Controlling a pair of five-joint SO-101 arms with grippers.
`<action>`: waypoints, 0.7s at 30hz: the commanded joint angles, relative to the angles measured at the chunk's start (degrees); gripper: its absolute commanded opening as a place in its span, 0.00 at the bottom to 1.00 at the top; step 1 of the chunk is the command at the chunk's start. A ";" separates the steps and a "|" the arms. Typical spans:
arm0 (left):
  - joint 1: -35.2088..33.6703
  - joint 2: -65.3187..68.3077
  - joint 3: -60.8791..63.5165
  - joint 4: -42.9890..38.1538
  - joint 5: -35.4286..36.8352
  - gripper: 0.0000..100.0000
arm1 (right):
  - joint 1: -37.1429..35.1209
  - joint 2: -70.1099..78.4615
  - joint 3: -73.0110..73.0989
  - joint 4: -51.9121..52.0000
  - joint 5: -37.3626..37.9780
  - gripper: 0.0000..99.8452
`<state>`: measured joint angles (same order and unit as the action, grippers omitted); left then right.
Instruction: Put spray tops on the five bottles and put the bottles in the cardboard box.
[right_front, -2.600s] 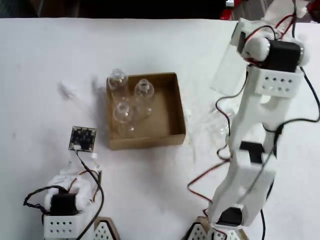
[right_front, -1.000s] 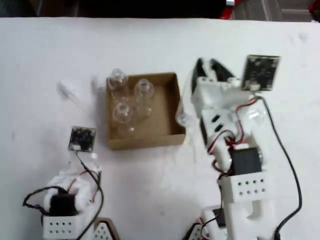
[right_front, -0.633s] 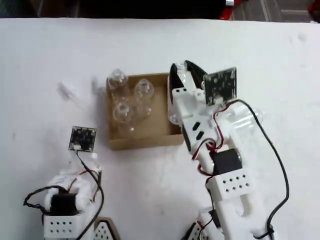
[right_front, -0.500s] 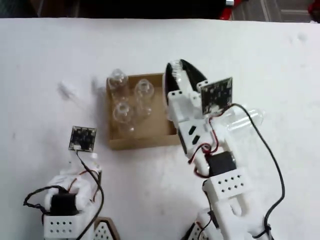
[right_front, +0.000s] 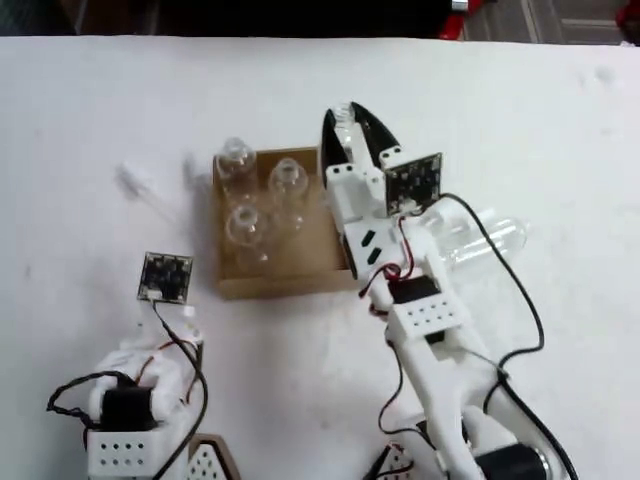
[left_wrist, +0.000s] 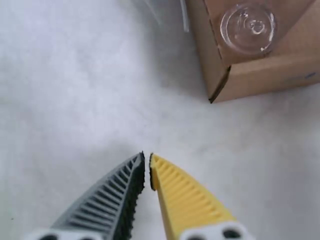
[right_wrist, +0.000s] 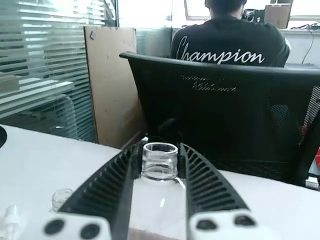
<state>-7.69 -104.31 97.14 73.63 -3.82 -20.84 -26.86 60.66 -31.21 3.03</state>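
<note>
**High view: right jaws grip a bottle at the box's far right corner**

High view shows the box (right_front: 290, 283) mid-counter (right_front: 100, 90). Two bottles stand upright inside it, one (right_front: 286, 180) near the far wall and one (right_front: 243, 226) toward the left wall. A third bottle (right_front: 237, 156) stands at the far left corner; whether it is inside the rim or just outside, cannot tell. The right arm (right_front: 430, 315) stretches over the box's right wall. The right jaws sit at the far right corner, closed on a bottle (right_front: 345, 112) whose neck pokes out between them. Whether that bottle is over the box or just past its rim, cannot tell.

Right wrist view: the jaws press this bottle (right_wrist: 160, 161) from both sides, and it is upright with its mouth open.

A fifth bottle (right_front: 487, 235) lies on its side on the counter right of the box, partly under the right arm. Two small clear pieces (right_front: 133, 181) (right_front: 190, 165) lie left of the box, too blurred to name.

The left arm (right_front: 120, 440) sits folded at the near left edge. Left wrist view: the left jaws are closed to a hairline gap and hold nothing. They are over bare counter near the box's near left corner, where a bottle (left_wrist: 248, 22) shows from above.
</note>
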 joint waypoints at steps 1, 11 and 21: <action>-0.66 -0.48 -0.18 0.18 0.79 0.02 | 0.84 3.74 -2.81 -5.32 0.62 0.02; -0.66 -0.48 -0.18 0.18 0.79 0.02 | 0.92 18.59 -2.90 -23.52 0.70 0.02; -0.66 -0.48 -0.18 0.18 0.79 0.02 | 2.07 33.80 -11.52 -30.20 0.70 0.02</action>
<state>-7.69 -104.31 97.14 73.63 -3.82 -19.78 4.79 53.10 -58.20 3.03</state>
